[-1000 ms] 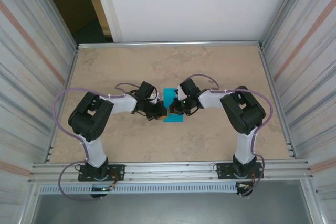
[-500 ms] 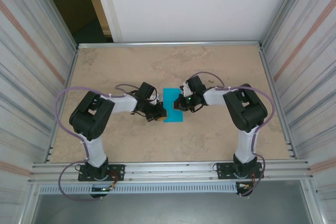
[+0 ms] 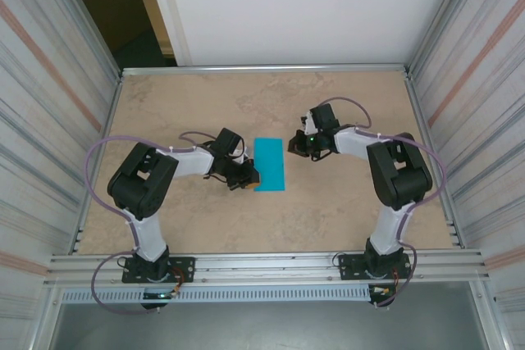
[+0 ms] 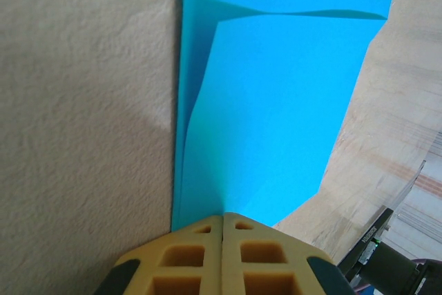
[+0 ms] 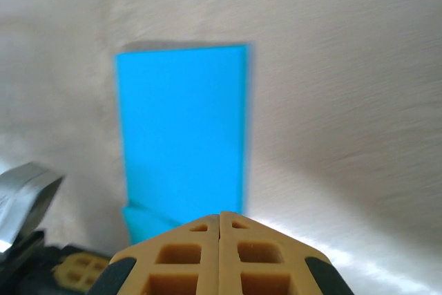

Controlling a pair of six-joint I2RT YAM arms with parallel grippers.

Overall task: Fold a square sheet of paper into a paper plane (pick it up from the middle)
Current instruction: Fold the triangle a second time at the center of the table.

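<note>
The square sheet of paper (image 3: 269, 164) lies folded into a narrow turquoise rectangle at the middle of the table. In the left wrist view the sheet of paper (image 4: 276, 108) has its top layer slightly raised along one edge. My left gripper (image 3: 251, 178) is shut, its tips (image 4: 222, 217) pressing down on the paper's near left corner. My right gripper (image 3: 291, 148) is shut and empty, just right of the paper's far end and apart from it. From the right wrist, the paper (image 5: 183, 150) lies ahead of the shut right gripper (image 5: 221, 215).
The beige tabletop (image 3: 344, 211) is bounded by a metal rail (image 3: 262, 264) at the near edge and corrugated walls (image 3: 476, 104) on both sides. The left gripper's yellow fingers (image 5: 77, 267) show at the bottom left of the right wrist view.
My right gripper has drawn back off the paper, moving right and slightly away from me. The left gripper and the paper have stayed put.
</note>
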